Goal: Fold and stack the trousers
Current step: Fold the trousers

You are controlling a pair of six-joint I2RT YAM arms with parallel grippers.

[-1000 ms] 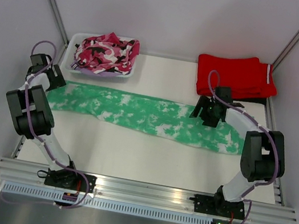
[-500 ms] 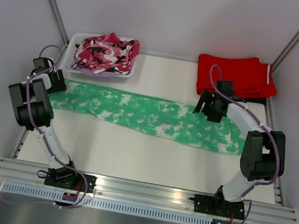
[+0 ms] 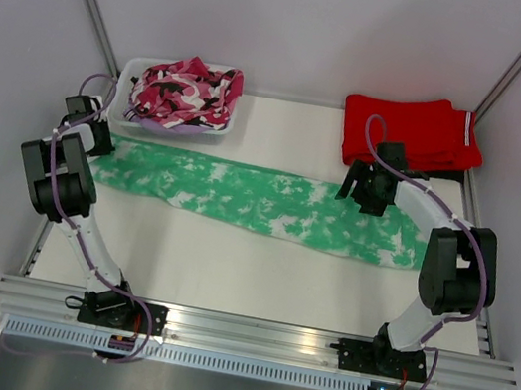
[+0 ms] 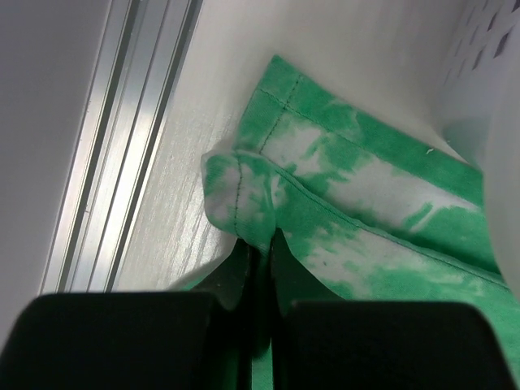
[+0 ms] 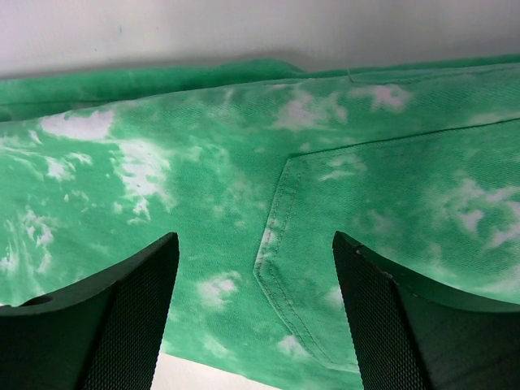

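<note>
The mint green, white-blotched trousers lie stretched in a long strip across the table from left to right. My left gripper is at their left end, shut on a pinched fold of the hem, which bunches up between the fingers. My right gripper hangs open over the waist end, near the back edge of the cloth. A stitched pocket of the trousers lies below it, and the two fingers stand wide apart with nothing between them.
A white basket at the back left holds a pink, black and white camouflage garment. Folded red trousers with a white stripe lie at the back right. A metal rail runs along the table's left edge, close beside my left gripper.
My left gripper moved down and a little to the right onto the hem and closed on it. My right gripper shifted slightly toward the back and stayed open.
</note>
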